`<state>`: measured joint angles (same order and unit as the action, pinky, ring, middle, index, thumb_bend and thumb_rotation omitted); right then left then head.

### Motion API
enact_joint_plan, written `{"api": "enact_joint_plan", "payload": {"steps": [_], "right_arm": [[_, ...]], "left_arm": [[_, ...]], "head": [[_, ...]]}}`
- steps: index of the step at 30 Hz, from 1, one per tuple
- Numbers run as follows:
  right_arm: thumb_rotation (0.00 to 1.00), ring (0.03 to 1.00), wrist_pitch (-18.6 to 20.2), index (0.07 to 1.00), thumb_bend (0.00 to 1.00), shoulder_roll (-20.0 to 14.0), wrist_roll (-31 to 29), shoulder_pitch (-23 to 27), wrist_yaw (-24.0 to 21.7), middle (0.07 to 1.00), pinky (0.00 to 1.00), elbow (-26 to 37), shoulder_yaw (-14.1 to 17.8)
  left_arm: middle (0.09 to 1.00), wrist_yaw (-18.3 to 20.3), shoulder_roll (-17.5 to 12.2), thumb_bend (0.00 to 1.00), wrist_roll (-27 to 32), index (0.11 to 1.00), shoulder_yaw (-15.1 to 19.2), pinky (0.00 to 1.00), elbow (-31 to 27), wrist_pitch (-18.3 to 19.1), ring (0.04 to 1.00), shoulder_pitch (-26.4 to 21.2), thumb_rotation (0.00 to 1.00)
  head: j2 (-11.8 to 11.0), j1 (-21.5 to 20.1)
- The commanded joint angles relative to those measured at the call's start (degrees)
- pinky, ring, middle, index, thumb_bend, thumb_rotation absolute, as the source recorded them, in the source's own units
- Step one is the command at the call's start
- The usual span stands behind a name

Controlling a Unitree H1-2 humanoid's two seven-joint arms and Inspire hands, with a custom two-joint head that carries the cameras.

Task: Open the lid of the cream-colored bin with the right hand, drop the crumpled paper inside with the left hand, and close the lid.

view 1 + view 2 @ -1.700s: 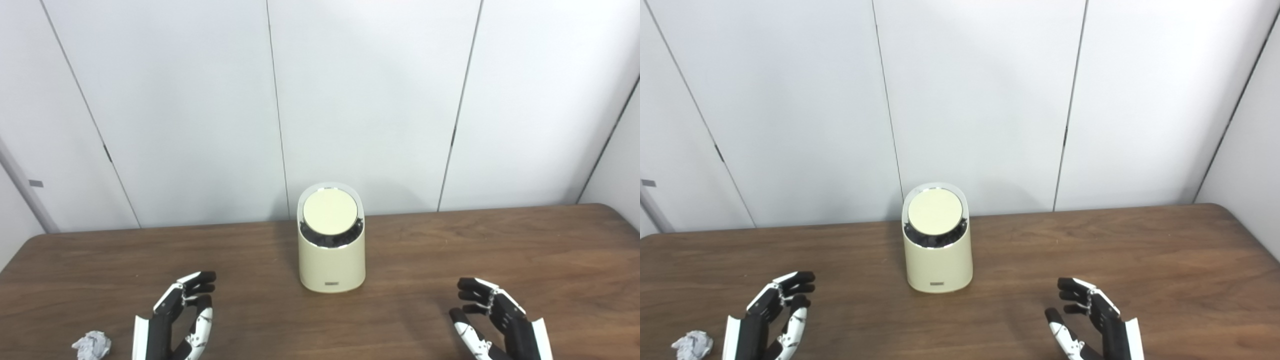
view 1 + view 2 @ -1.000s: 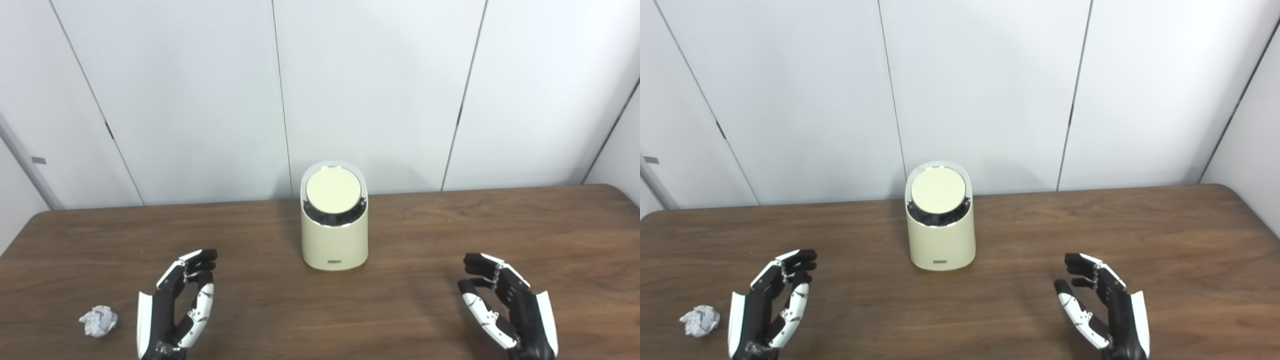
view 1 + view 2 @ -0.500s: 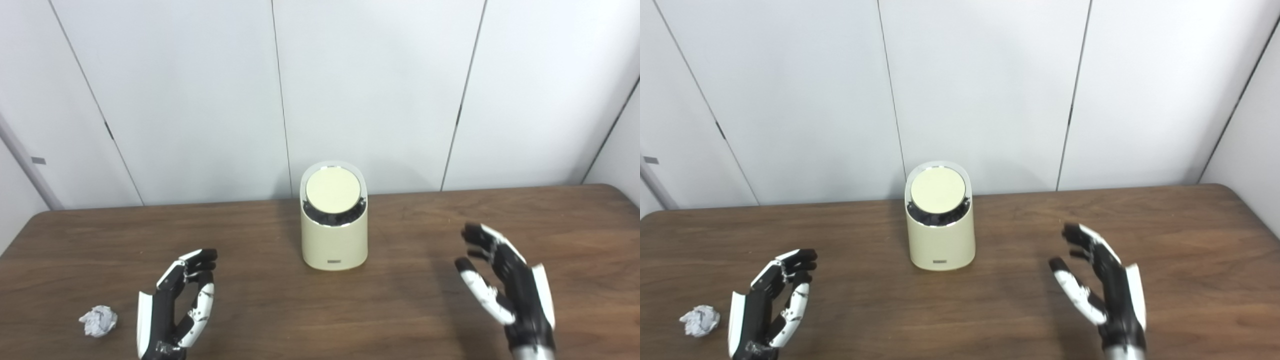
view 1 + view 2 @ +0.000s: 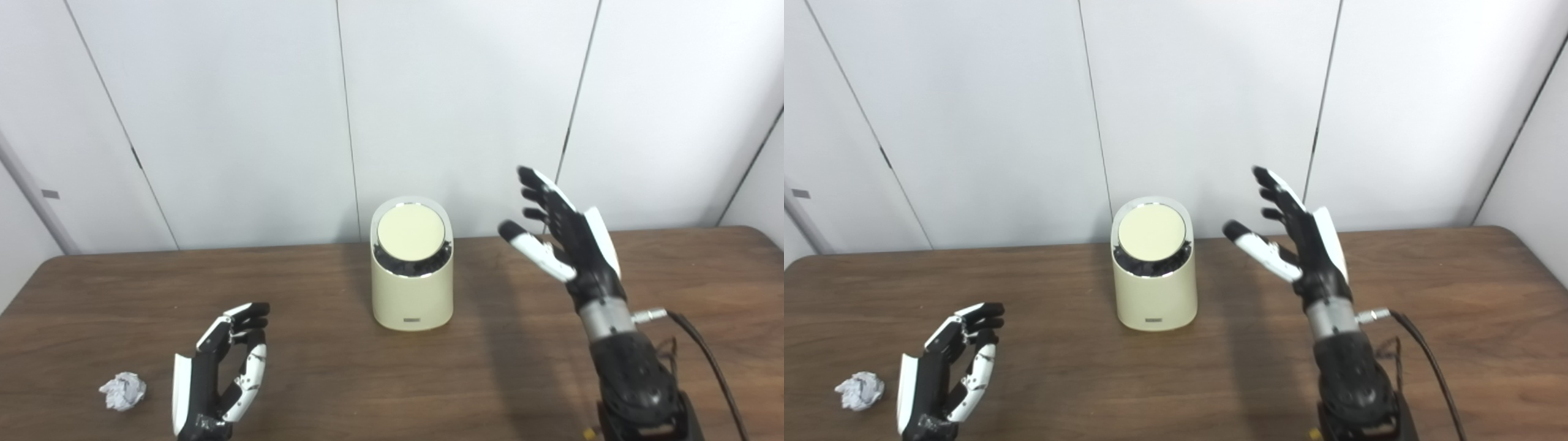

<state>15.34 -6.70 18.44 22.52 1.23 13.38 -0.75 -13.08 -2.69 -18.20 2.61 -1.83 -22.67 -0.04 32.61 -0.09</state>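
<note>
The right hand [image 4: 566,236] is hovering open and empty beside the cream-colored bin [image 4: 411,269]. Opening looks unstarted; next it needs to reach the lid [image 4: 410,233].

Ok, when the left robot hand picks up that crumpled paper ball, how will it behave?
The crumpled paper looks small and loosely wadded, so probably very light and squashable. Its rounded shape may skid or roll on the smooth table if nudged.

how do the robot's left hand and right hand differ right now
The black-and-white left hand sits low over the brown wooden table, near the crumpled white paper ball; the black-and-white right hand is raised high, right of the cream-colored cylindrical bin. The left's fingers curl loosely; the right's are spread straighter. Both are open, holding nothing, touching neither bin nor paper.
</note>
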Motion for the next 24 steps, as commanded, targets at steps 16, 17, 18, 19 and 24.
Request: {"api": "enact_joint_plan", "payload": {"steps": [16,17,18,19,24], "right_arm": [[0.51,0.832,2.7,0.878,0.93,3.7,10.8,12.6,8.2,0.875,0.70,-16.7,-4.8],[0.51,0.830,3.0,0.877,0.93,3.8,11.7,13.0,8.6,0.875,0.70,-17.9,-5.3],[0.51,0.826,3.3,0.877,0.93,3.8,12.5,13.3,8.9,0.874,0.69,-18.9,-5.8],[0.51,0.823,3.5,0.877,0.93,3.7,12.9,13.5,9.1,0.874,0.68,-19.5,-6.1],[0.45,0.819,4.2,0.872,0.94,4.6,14.3,14.6,10.6,0.872,0.67,-22.8,-7.4]], "left_arm": [[0.701,-0.9,1.9,0.22,-2.3,0.686,-1.4,0.56,2.1,0.4,0.658,-0.2,0.50],[0.700,-0.9,1.9,0.22,-2.2,0.685,-1.4,0.56,2.2,0.4,0.658,-0.2,0.50],[0.700,-0.9,2.0,0.22,-2.2,0.684,-1.4,0.56,2.3,0.3,0.659,-0.3,0.50],[0.700,-1.0,2.0,0.22,-2.2,0.684,-1.5,0.56,2.4,0.2,0.660,-0.3,0.50],[0.700,-1.3,2.4,0.23,-2.9,0.685,-1.7,0.57,2.4,0.6,0.663,-0.4,0.53]], "head": [[-0.5,0.4],[-0.5,0.4],[-0.6,0.5],[-0.7,0.6],[-0.7,0.9]]}}
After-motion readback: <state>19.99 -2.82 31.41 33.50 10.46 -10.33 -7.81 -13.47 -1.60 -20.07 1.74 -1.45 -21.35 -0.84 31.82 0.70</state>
